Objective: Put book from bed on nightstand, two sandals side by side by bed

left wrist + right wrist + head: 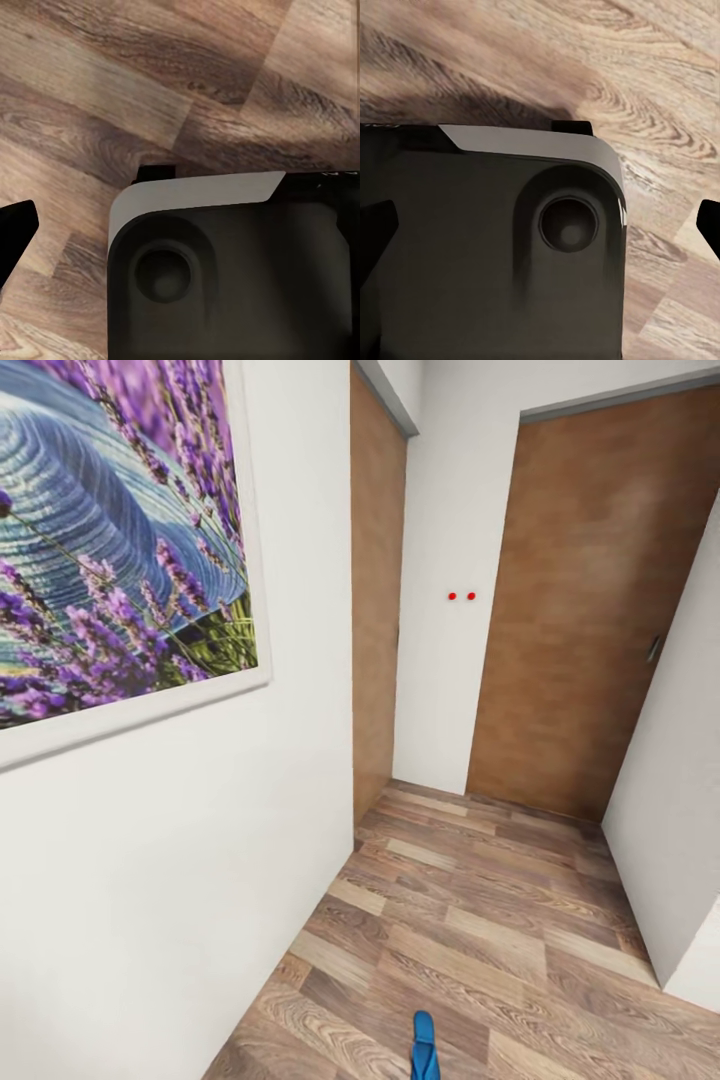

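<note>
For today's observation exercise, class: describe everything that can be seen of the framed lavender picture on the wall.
The lavender picture hangs flat on the white wall at the head view's left. It shows purple lavender sprigs with green stems across a blue, ribbed, curved shape. A plain white border frames its right and lower edges; its top and left run past the view's edge. It looks like a smooth print. Nothing but the wall touches it.

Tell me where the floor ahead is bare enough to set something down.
The wood floor lies bare between the picture wall and the white wall, up to the brown door. Only a blue sandal occupies the near edge.
</note>
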Available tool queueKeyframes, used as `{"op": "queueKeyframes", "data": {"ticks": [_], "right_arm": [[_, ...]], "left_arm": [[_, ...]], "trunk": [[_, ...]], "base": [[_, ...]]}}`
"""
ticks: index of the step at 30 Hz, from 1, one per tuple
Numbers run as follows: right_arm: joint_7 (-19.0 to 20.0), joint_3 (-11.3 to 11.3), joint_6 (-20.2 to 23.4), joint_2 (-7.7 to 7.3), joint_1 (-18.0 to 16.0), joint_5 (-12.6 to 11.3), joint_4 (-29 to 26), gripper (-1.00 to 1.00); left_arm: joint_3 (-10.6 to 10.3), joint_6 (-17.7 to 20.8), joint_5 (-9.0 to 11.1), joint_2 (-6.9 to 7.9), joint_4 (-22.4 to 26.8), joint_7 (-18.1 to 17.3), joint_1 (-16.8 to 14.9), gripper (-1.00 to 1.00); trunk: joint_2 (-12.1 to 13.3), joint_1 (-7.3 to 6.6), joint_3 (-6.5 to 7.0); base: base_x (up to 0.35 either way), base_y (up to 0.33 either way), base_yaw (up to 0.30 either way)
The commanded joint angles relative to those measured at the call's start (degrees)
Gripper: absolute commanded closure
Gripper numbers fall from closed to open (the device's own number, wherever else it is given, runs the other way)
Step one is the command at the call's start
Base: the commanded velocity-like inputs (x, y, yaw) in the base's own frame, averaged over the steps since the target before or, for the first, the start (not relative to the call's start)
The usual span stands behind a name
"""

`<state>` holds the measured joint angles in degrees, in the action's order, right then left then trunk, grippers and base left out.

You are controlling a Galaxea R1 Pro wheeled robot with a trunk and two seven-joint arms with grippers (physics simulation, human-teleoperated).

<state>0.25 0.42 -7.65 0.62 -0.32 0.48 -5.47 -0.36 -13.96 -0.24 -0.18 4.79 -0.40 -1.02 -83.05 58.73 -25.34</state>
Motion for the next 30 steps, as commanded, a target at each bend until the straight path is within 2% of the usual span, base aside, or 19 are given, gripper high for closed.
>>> {"op": "queueKeyframes", "data": {"ticks": [1, 30], "right_arm": [[0.0, 0.0, -0.2, 0.0, 0.0, 0.0, 0.0, -1.0], [0.0, -0.1, -0.2, -0.01, 0.0, 0.0, 0.0, -1.0]], "left_arm": [[0.0, -0.2, 0.0, 0.0, 0.0, 0.0, 0.0, -1.0], [-0.1, -0.2, 0.0, -0.04, 0.0, -0.1, 0.0, -1.0]], "trunk": [[0.0, 0.0, -0.06], [0.0, 0.0, -0.06]], "base": [[0.013, 0.027, -0.088], [0.044, 0.042, -0.012]]}}
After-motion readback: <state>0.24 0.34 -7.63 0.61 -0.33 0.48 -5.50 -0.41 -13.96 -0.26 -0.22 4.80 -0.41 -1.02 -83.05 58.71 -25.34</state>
